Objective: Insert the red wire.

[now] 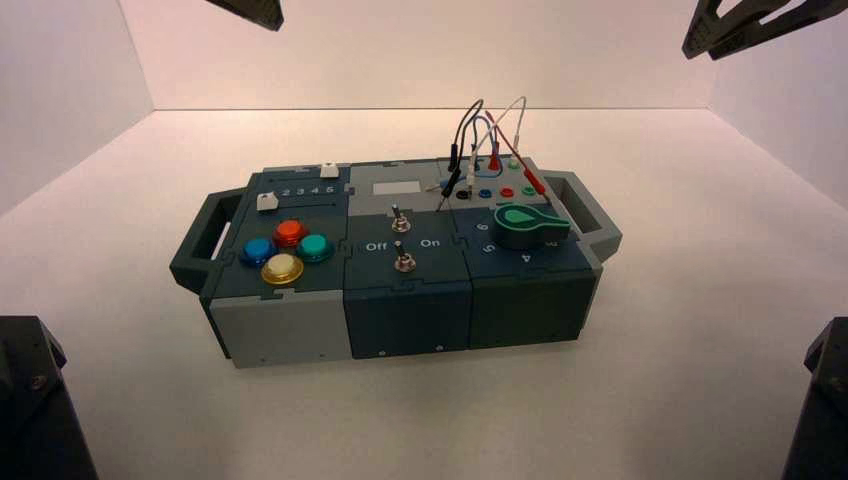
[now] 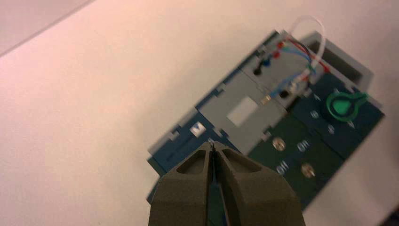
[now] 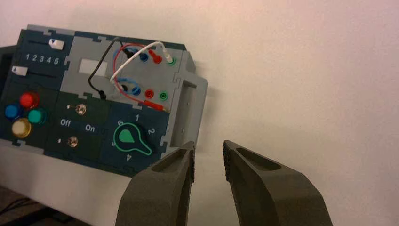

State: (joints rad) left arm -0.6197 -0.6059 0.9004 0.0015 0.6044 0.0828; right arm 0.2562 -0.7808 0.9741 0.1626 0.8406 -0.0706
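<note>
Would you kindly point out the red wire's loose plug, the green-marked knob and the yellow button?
Slim red plug (image 3: 153,105): right wrist view, on its sleeve.
Dark round knob with green outline (image 3: 126,136): right wrist view, on its green centre.
Round yellow button (image 3: 21,127): right wrist view, on its cap.

In the left wrist view, the box (image 2: 273,127) is blurred, and the left gripper (image 2: 211,146) hides its button corner. The knob's (image 2: 342,106) surrounding numbers are too unclear there.
</note>
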